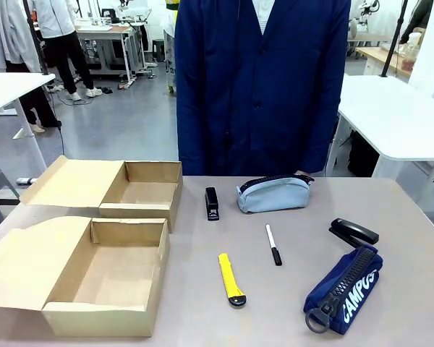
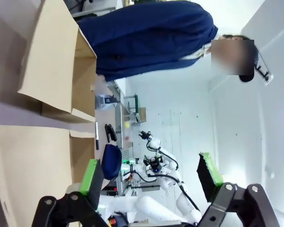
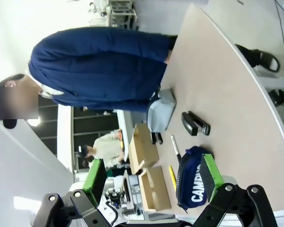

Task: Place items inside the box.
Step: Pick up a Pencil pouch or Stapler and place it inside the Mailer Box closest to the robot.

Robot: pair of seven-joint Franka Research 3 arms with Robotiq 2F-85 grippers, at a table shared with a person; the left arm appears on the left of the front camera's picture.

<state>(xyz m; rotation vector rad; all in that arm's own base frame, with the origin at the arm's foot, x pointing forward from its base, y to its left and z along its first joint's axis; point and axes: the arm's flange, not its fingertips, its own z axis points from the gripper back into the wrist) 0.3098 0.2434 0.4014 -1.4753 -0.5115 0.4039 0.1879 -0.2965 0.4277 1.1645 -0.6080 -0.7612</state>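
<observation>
Navy CAMPUS pouch [image 1: 343, 290] diagonal, ring pull nearest camera; both jaws wide.

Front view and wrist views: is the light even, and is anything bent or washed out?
Front view: soft even light, faint shadows beside the yellow utility knife and navy "CAMPUS" zip pouch. Left wrist view: rolled sideways, white wall overbright. Right wrist view: the beige table has a bowed edge.

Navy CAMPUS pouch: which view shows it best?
The front view: the navy CAMPUS pouch lies whole there. The right wrist view has it partly behind a green pad; the left wrist view, a small blue lump.
</observation>
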